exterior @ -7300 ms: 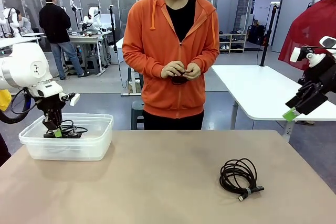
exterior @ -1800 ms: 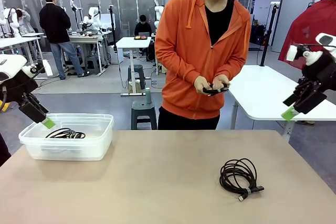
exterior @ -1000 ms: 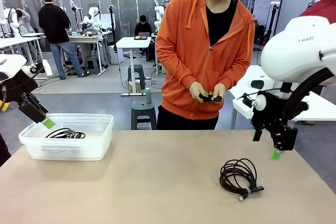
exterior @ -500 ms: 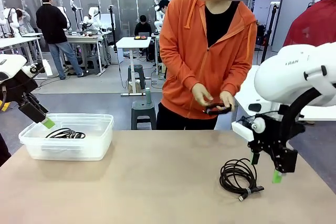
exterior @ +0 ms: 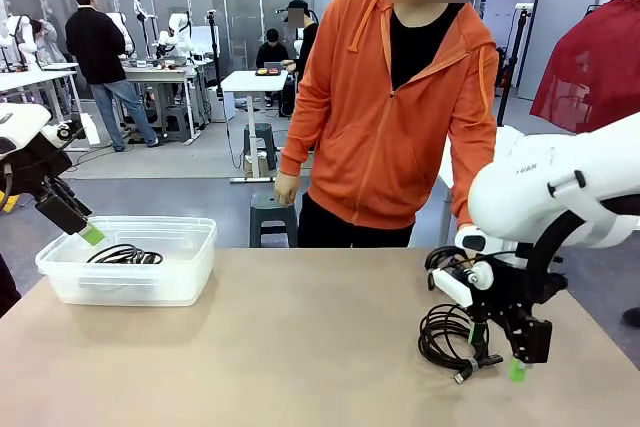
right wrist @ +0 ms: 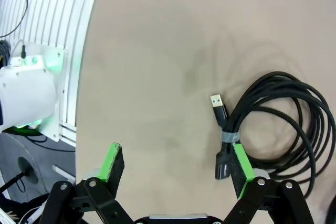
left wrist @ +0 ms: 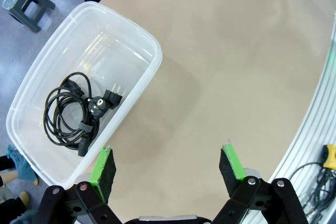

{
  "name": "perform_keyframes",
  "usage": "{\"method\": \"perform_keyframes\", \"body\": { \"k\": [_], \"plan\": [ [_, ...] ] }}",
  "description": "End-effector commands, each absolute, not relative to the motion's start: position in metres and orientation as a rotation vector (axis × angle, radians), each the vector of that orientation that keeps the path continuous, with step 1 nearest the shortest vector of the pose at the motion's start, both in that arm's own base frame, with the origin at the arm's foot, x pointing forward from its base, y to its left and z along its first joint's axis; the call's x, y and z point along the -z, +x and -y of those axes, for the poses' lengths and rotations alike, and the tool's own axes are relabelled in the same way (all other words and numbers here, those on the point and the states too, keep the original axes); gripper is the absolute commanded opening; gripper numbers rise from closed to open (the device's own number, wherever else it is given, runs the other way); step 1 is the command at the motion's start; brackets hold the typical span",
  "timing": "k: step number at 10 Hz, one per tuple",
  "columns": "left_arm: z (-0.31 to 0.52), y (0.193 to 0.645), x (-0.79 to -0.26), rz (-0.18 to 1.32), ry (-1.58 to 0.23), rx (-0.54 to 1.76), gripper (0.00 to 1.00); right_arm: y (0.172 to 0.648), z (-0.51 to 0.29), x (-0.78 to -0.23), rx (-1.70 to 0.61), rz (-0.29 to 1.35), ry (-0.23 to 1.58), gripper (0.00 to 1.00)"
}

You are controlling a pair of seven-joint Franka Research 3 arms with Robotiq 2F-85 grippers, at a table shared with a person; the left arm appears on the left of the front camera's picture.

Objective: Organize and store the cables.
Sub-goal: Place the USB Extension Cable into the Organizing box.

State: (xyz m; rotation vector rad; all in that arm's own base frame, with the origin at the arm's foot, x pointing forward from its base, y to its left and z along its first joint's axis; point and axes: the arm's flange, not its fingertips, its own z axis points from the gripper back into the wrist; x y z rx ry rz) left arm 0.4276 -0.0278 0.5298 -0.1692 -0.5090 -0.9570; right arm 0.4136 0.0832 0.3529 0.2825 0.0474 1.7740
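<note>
The right gripper [exterior: 495, 351] is down low at the table, jaws spread wide with nothing between them. This is well to the robot's right of the clear plastic rectangular tub [exterior: 190, 259]. In the right wrist view, this gripper [right wrist: 176, 163] has one green pad [right wrist: 240, 167] at the bound end of a loose round coil of thin black cable [right wrist: 286, 124]. A grey tie wraps the coil there, and a USB plug [right wrist: 217, 103] sticks out past it. The other pad is over bare tabletop. Whether a pad touches the cord, I cannot tell. In the front view this coil [exterior: 448, 332] lies flat on the tan table [exterior: 300, 347], far across it from the tub.

The left gripper [exterior: 78, 224] hangs in the air just above the tub's left end. Its jaws are parted and empty, as the left wrist view [left wrist: 166, 162] shows. Inside the tub [left wrist: 149, 51], a second black coiled cable with a round two-pin plug [left wrist: 73, 114] lies on the bottom. From the front, that cable [exterior: 125, 254] shows through the wall.

A person in an orange hooded jacket [exterior: 390, 117] stands at the far edge of the table, to the right of the tub.
</note>
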Motion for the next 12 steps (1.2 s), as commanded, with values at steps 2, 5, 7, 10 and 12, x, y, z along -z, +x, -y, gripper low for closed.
{"method": "perform_keyframes", "body": {
  "k": [2,5,7,10,12],
  "plan": [
    [0.029,0.427,-0.532,0.507,-0.16,0.945,1.0,0.418,-0.085,-0.328,-1.783,-0.022,0.279,1.0],
    [0.029,0.427,-0.532,0.507,-0.16,0.945,1.0,0.425,-0.088,-0.314,-1.763,0.009,0.224,1.0],
    [0.029,0.427,-0.532,0.507,-0.16,0.945,1.0,0.431,-0.088,-0.306,-1.744,0.021,0.219,1.0],
    [0.029,0.427,-0.532,0.507,-0.16,0.945,1.0,0.441,-0.092,-0.296,-1.731,0.02,0.212,1.0],
    [0.029,0.427,-0.532,0.507,-0.16,0.945,1.0,0.444,-0.089,-0.294,-1.727,-0.002,0.209,1.0]
  ]
}}
